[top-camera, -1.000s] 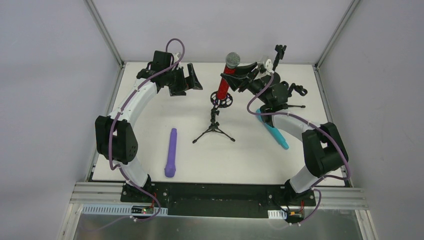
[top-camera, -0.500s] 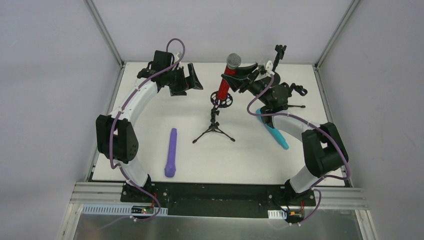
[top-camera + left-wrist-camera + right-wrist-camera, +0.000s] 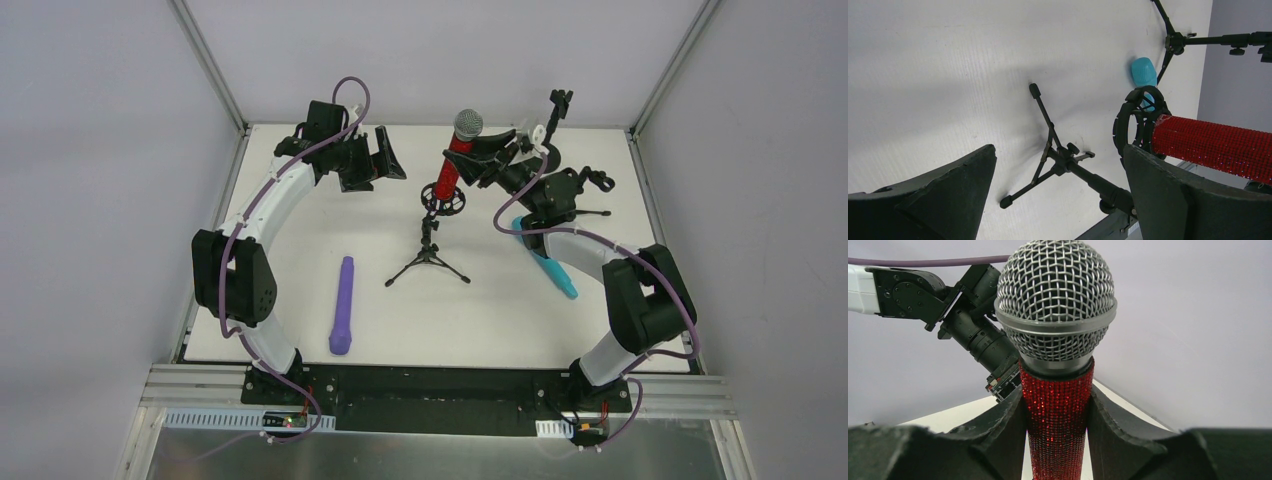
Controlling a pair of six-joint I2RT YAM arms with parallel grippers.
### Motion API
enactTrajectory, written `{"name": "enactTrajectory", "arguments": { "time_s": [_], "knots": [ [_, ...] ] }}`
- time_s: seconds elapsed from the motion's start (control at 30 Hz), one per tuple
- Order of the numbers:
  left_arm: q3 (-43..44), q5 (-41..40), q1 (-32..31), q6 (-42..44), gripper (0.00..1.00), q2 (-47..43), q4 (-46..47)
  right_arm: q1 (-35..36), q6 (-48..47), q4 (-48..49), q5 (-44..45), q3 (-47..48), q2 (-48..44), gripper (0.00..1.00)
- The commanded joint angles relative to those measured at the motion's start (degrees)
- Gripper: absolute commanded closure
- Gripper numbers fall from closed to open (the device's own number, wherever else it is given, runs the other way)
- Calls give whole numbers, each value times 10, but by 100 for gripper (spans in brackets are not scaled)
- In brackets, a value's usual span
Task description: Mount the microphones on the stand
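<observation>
Nearest you: purple mic (image 3: 343, 305) lies flat on the table (image 3: 300, 230), left of the stand (image 3: 430, 245). Cyan mic (image 3: 548, 262) lies to the stand's right, partly under your right arm. The stand is upright on its tripod. Your right gripper (image 3: 478, 152) is clamped on the red mic (image 3: 455, 160), mesh head up, tail at the stand's ring. Your left gripper (image 3: 385, 155) hangs wide open and holds nothing, left of the ring.

Red mic (image 3: 450, 172) tilted at stand ring (image 3: 1118, 131); purple mic (image 3: 343, 305), cyan mic (image 3: 553, 268) lying flat.
</observation>
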Motion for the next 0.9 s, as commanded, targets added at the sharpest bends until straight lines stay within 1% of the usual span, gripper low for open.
{"name": "enactTrajectory", "arguments": {
  "time_s": [0.0,0.33,0.67,0.77,0.87],
  "knots": [
    [20,15,6,-8,2,-2,-1,-1,-33,-24,-18,-6,-8,100],
    [20,16,6,-7,1,2,-1,5,-49,-138,-9,6,-40,100],
    [21,19,6,-6,2,10,-1,17,-49,-180,11,17,-37,100],
    [21,17,6,-6,1,7,-1,18,-49,-215,12,30,-41,100],
    [21,15,7,-5,1,6,-1,24,-71,-260,18,44,-47,100]
  ]
}}
